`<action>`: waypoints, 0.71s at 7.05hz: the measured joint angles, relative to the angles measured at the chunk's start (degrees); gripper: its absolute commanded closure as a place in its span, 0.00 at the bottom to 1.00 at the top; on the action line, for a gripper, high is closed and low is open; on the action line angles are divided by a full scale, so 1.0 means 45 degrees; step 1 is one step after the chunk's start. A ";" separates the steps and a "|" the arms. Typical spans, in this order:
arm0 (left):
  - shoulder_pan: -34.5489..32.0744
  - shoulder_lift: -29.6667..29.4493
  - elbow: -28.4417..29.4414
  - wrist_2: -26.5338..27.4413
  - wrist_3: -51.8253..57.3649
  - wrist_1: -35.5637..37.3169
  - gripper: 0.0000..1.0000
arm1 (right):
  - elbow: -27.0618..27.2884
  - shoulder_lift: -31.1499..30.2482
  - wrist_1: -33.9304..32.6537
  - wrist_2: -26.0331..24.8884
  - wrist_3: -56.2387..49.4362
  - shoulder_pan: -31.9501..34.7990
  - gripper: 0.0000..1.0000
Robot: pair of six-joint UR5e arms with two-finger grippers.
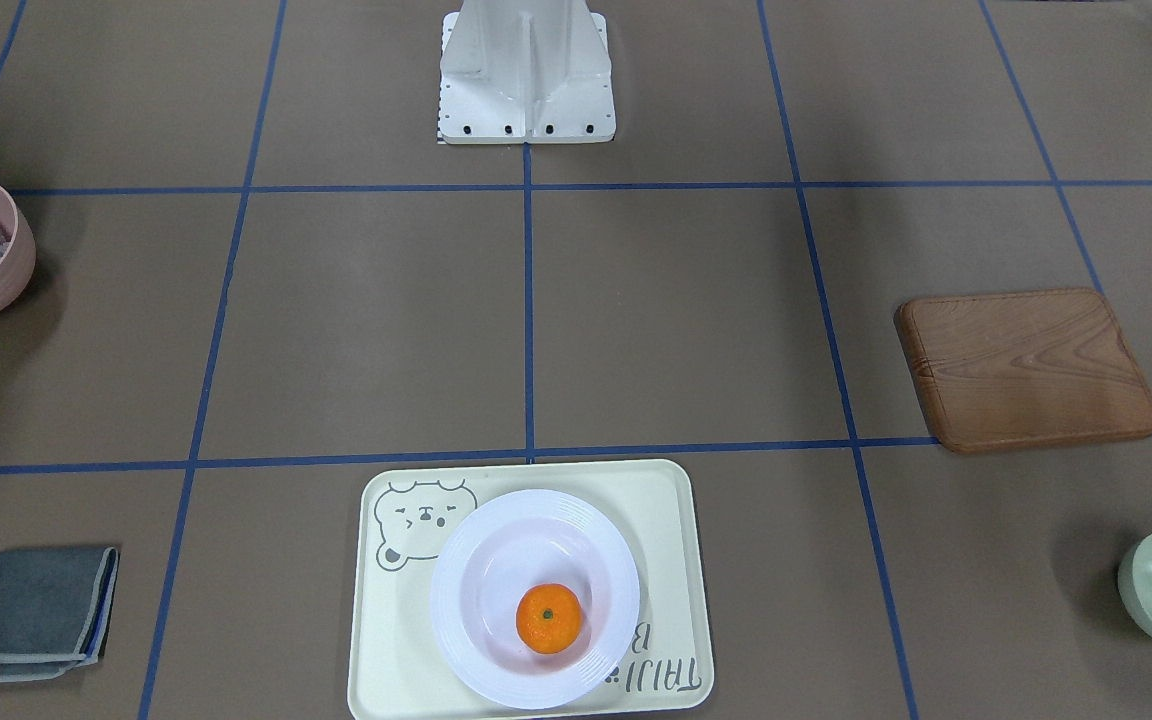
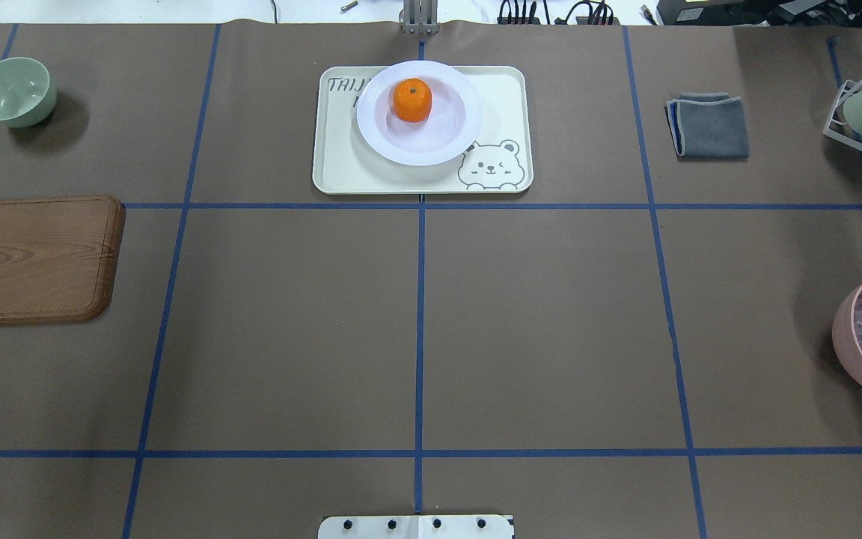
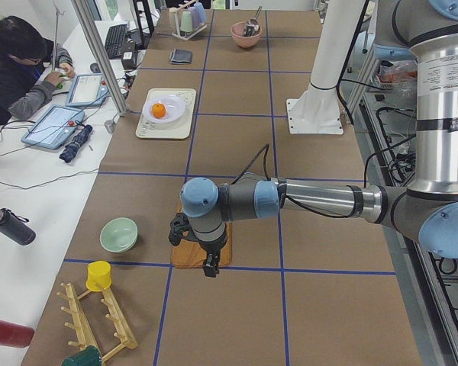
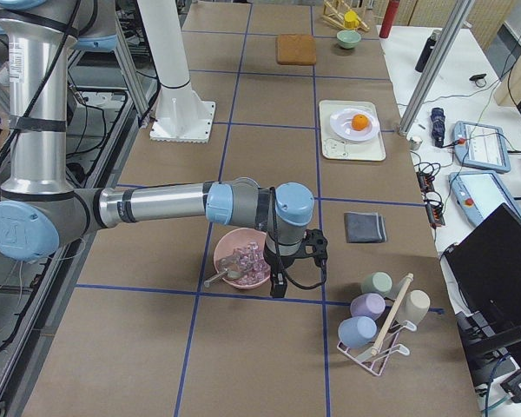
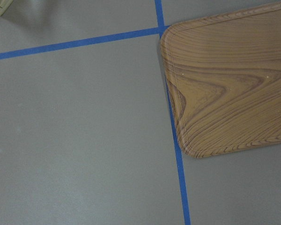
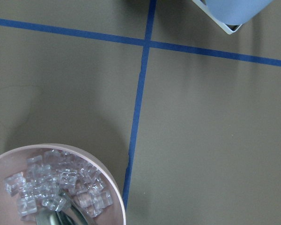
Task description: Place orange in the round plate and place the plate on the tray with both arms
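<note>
The orange [image 1: 548,619] lies in the white round plate [image 1: 476,590], off-centre toward the operators' side. The plate sits on the cream bear tray [image 1: 386,640] at the table's far middle, covering part of the lettering; overhead, the orange [image 2: 411,100], plate [image 2: 438,138] and tray [image 2: 341,165] show the same. Neither gripper is near them. The left gripper [image 3: 209,268] hangs over the wooden board's edge in the exterior left view. The right gripper [image 4: 278,287] hangs beside the pink bowl in the exterior right view. I cannot tell whether either is open or shut.
A wooden board [image 2: 27,258] lies at the left, with a green bowl [image 2: 12,90] beyond it. At the right are a pink bowl [image 2: 850,337] holding clear cubes, a folded grey cloth [image 2: 708,127] and a cup rack [image 4: 382,321]. A person [image 3: 15,69] sits at the operators' side.
</note>
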 measured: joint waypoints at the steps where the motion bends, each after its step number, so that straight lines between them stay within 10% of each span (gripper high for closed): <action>1: -0.0003 -0.0006 -0.0126 0.0000 0.0004 -0.0004 0.01 | 0.0021 0.0059 -0.0064 0.0038 0.0006 0.0002 0.00; 5: -0.0025 0.0002 -0.0288 0.0106 -0.0012 -0.0007 0.01 | 0.0062 0.0114 -0.0058 0.0226 -0.0071 0.0002 0.00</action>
